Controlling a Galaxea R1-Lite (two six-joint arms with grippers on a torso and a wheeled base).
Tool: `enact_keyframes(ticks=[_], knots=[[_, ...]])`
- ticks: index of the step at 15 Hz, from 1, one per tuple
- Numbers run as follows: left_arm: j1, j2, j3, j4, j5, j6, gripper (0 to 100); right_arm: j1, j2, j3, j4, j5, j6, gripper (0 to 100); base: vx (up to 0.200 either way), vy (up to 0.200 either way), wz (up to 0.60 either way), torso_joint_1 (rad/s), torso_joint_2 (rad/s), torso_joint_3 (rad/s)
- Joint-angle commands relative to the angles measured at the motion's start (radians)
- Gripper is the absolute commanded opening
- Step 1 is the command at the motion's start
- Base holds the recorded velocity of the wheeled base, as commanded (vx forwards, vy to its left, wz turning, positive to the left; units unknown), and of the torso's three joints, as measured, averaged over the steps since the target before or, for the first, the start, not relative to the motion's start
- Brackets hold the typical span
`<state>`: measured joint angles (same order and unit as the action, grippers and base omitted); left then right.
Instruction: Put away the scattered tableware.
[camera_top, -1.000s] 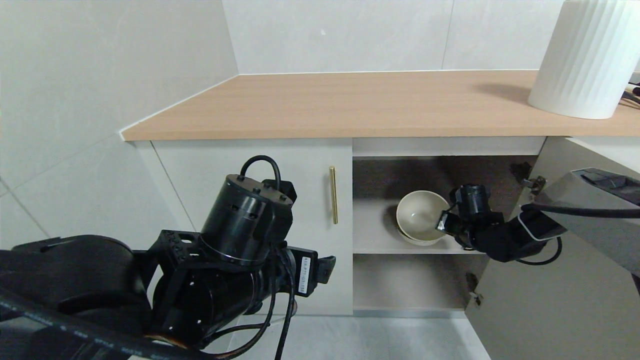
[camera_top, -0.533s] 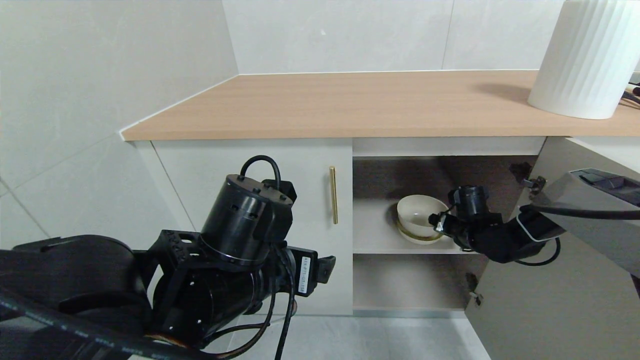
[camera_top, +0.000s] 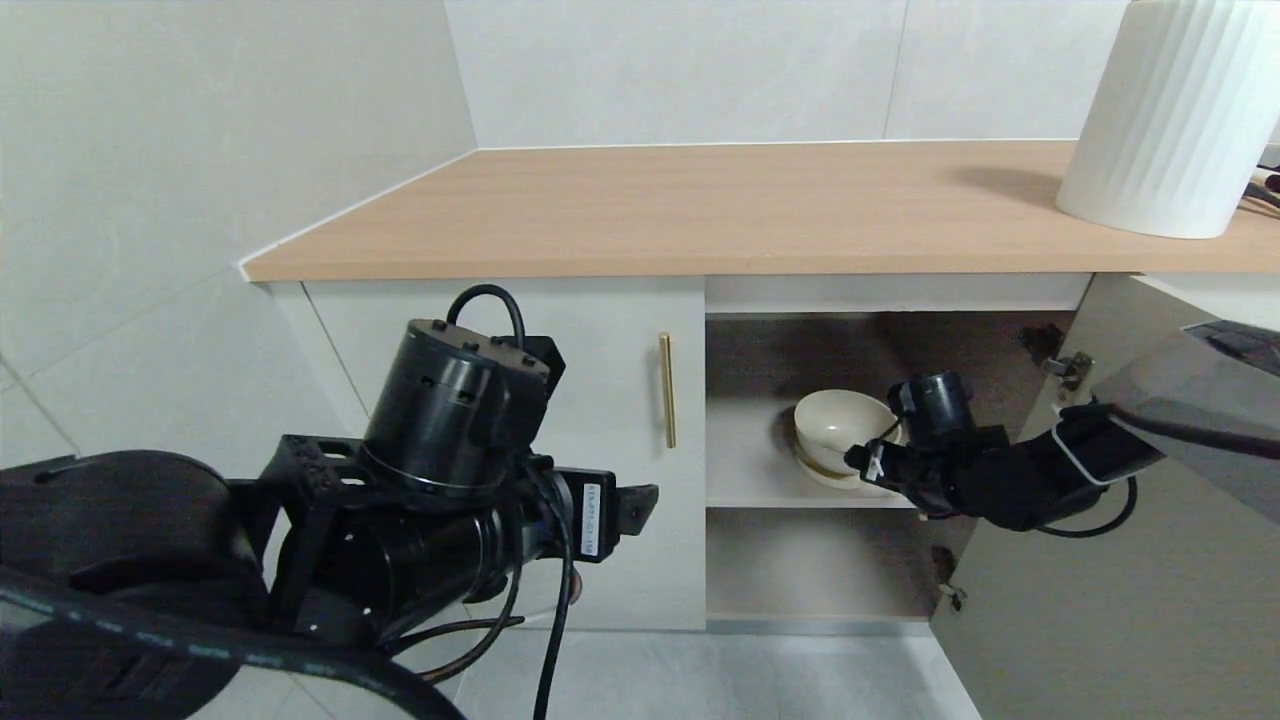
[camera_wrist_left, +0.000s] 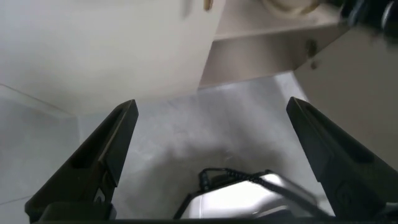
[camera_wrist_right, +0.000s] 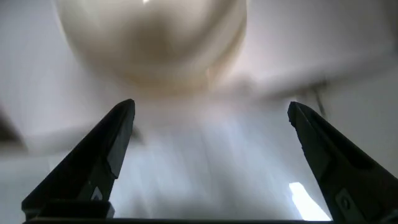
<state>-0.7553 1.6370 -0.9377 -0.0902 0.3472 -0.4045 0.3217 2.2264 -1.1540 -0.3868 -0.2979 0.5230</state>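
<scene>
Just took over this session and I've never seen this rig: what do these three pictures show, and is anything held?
It is a wheeled robot with two arms. The wide picture comes from its head, looking down at a counter and an open cabinet. The other two come from cameras on the wrists; the dark prongs at their sides are that arm's own gripper. The left gripper is open, empty, and faces the floor. The right gripper, also open and empty, is just in front of a cream bowl that sits on another dish on the cabinet's upper shelf. A white ribbed container stands on the counter.
</scene>
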Motion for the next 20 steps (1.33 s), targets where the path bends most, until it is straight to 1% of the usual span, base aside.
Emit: enact_keyframes(ticks=[1,2,4,5,6,7,8,10,15,20], knots=[[0.042,-0.063,0.0,0.007,-0.016,-0.005,100,0.076,-0.269,0.054,0.306,0.043,0.0,100,0.0,0.0,0.0,0.0,0.0,0.0],[0.079,-0.111,-0.003,0.027,-0.016,-0.002,100,0.106,-0.379,0.088,0.398,0.057,-0.003,100,0.0,0.0,0.0,0.0,0.0,0.0],[0.126,-0.192,-0.006,0.086,-0.022,0.006,100,0.131,-0.539,0.123,0.479,0.088,-0.051,100,0.0,0.0,0.0,0.0,0.0,0.0],[0.156,-0.241,0.023,0.133,-0.044,0.007,100,0.166,-0.654,0.148,0.551,0.112,-0.074,100,0.0,0.0,0.0,0.0,0.0,0.0],[0.198,-0.261,0.065,0.142,-0.079,0.009,100,0.2,-0.74,0.155,0.645,0.117,-0.101,100,0.0,0.0,0.0,0.0,0.0,0.0],[0.235,-0.273,0.088,0.141,-0.099,0.01,100,0.221,-0.789,0.16,0.717,0.117,-0.123,100,0.0,0.0,0.0,0.0,0.0,0.0],[0.263,-0.286,0.099,0.142,-0.113,0.01,100,0.238,-0.826,0.168,0.755,0.12,-0.123,100,0.0,0.0,0.0,0.0,0.0,0.0],[0.261,-0.318,0.115,0.142,-0.12,0.012,100,0.238,-0.846,0.2,0.76,0.154,-0.123,100,0.0,0.0,0.0,0.0,0.0,0.0],[0.252,-0.329,0.115,0.142,-0.12,0.015,100,0.261,-0.838,0.218,0.761,0.148,-0.127,100,-0.2,0.0,0.0,0.004,0.0,0.003],[0.246,-0.329,0.117,0.144,-0.12,0.018,100,0.261,-0.843,0.22,0.783,0.146,-0.13,100,-0.2,0.0,0.0,-0.001,0.0,0.003]])
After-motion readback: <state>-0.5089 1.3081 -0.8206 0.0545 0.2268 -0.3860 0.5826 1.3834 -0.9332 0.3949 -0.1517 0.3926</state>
